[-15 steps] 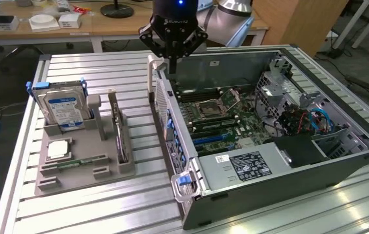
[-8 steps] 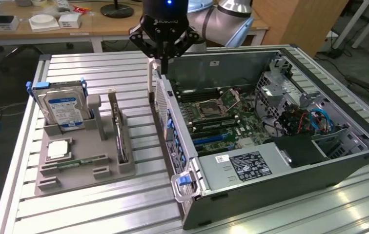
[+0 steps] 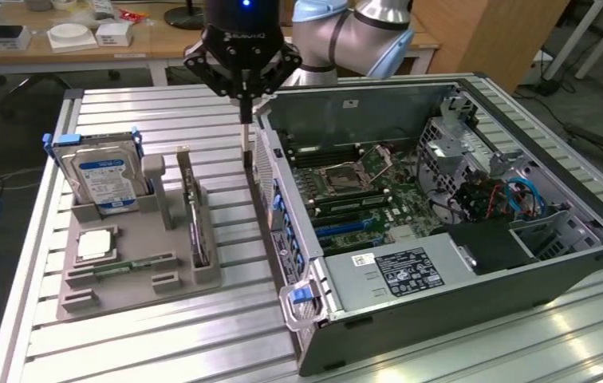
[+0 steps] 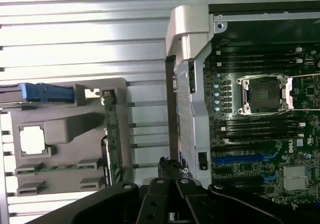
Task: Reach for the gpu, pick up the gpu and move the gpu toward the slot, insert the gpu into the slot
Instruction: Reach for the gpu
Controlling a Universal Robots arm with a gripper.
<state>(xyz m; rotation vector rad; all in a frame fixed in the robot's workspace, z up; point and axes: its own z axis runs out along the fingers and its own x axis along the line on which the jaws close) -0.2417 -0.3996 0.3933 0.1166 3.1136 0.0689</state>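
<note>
The gpu [image 3: 196, 217] is a thin dark card standing on edge in a slot of the grey holder tray [image 3: 136, 279]; in the wrist view I look down on the gpu's [image 4: 111, 134] green top edge. My gripper [image 3: 245, 132] hangs shut and holds nothing. It points down over the table strip between the tray and the open computer case [image 3: 313, 319], to the exterior view's right of the gpu and apart from it. In the wrist view the gripper [image 4: 170, 168] sits beside the case wall. The blue slot [image 3: 344, 228] [image 4: 245, 159] lies on the motherboard inside the case.
A silver hard drive [image 3: 104, 175] [image 4: 47, 92] with blue rails stands upright in the tray, with a processor chip [image 3: 96, 243] [image 4: 32, 139] and a green memory stick [image 3: 120, 267] [image 4: 55, 168] lying nearby. Bare ribbed metal table [image 3: 152, 112] runs behind the tray.
</note>
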